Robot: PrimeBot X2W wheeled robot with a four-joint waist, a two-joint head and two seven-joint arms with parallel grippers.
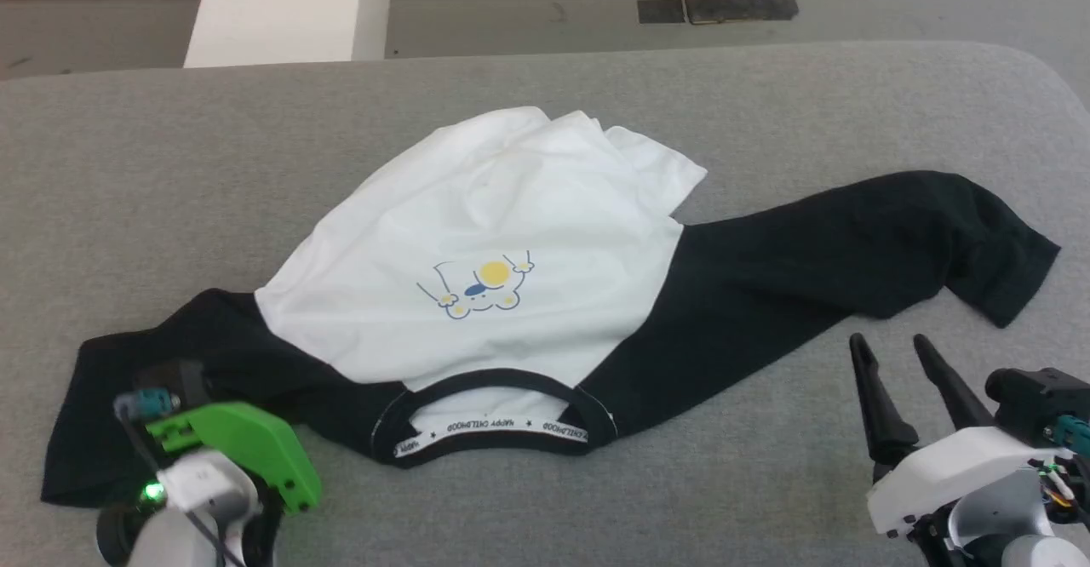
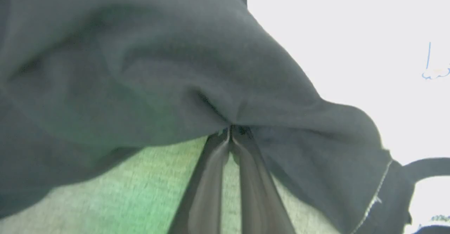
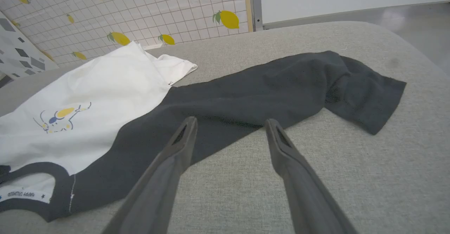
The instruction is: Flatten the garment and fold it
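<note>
The garment [image 1: 477, 226] lies on the grey bench [image 1: 766, 99], collar [image 1: 502, 375] nearest the robot. The left gripper [image 2: 230, 130] has its jaws clenched on the left black sleeve [image 1: 94, 414]. The right gripper [image 1: 890, 344] has its jaws released beside the right sleeve [image 1: 851, 243]. The long axis runs left to right, and the white hem points away.

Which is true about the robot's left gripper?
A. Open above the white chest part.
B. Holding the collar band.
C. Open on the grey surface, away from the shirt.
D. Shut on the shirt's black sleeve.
D: in the left wrist view the left gripper has its two fingers pressed together, with the black sleeve of the garment bunched at their tips.
</note>
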